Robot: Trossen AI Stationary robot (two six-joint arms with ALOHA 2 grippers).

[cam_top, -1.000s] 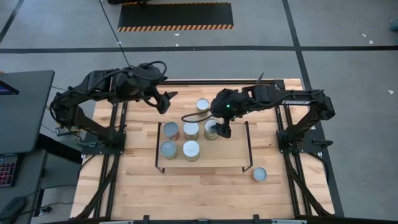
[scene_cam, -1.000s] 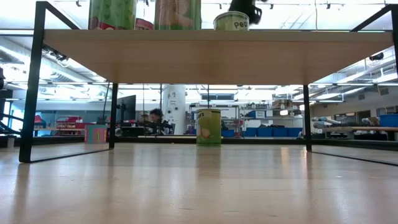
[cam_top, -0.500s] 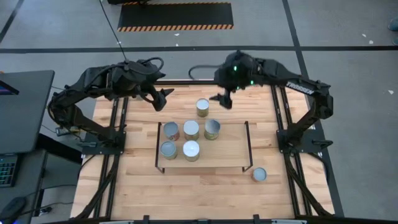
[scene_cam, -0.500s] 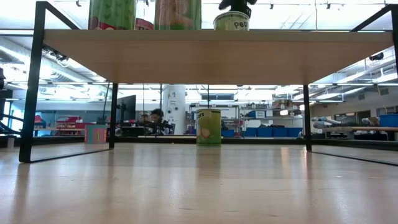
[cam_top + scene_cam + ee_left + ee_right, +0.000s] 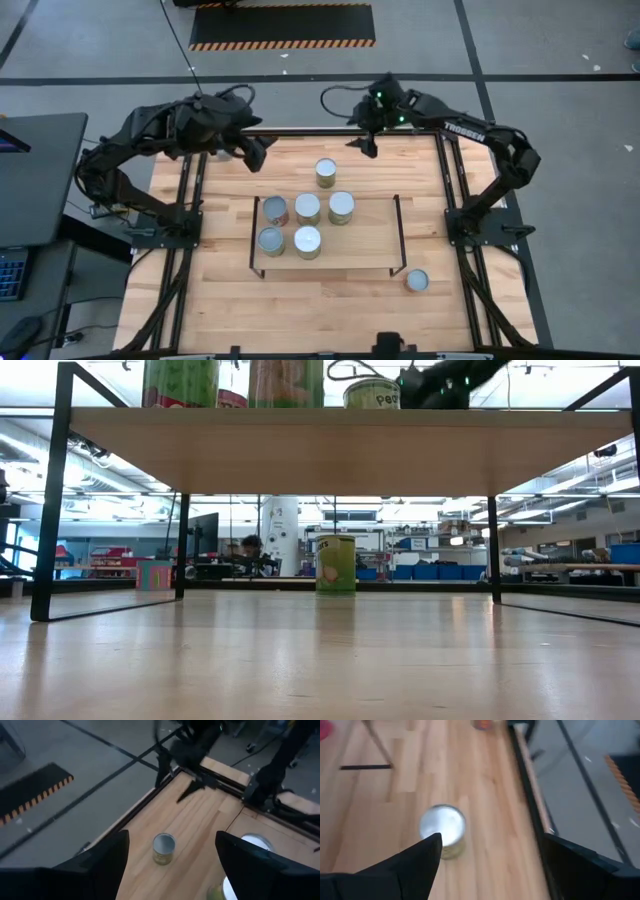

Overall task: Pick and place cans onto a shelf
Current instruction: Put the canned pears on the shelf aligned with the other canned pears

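Five cans are seen standing on the shelf [image 5: 372, 250] in the high view. Three of them form the back row: a can with an orange-red side [image 5: 275, 210], a can with a gold side [image 5: 308, 207] and a can with a bright silver top [image 5: 342, 206]. Two more cans [image 5: 271, 240] [image 5: 307, 241] stand in the front row, just below the first two. The right third of the shelf board is left bare.

A sixth can [image 5: 326, 172] is placed on the table [image 5: 220, 300], just behind the shelf, near the far edge. A seventh can [image 5: 417, 280] is found on the table near the front right corner of the shelf, well apart from the others.

The right gripper [image 5: 367, 139] is held above the far edge of the table, behind and to the right of the sixth can, and nothing is touched by it. Its fingers are spread wide in the right wrist view, with the silver top of that can [image 5: 443, 825] seen between them and nothing gripped.

The left gripper [image 5: 252, 154] is held over the far left part of the table, apart from all cans. Its fingers [image 5: 102, 865] are also open and empty, as shown in the left wrist view, where the same can [image 5: 163, 848] is seen farther off.

In the low view the shelf board [image 5: 340, 445] is seen from underneath, and the olive can [image 5: 336, 565] stands behind it.
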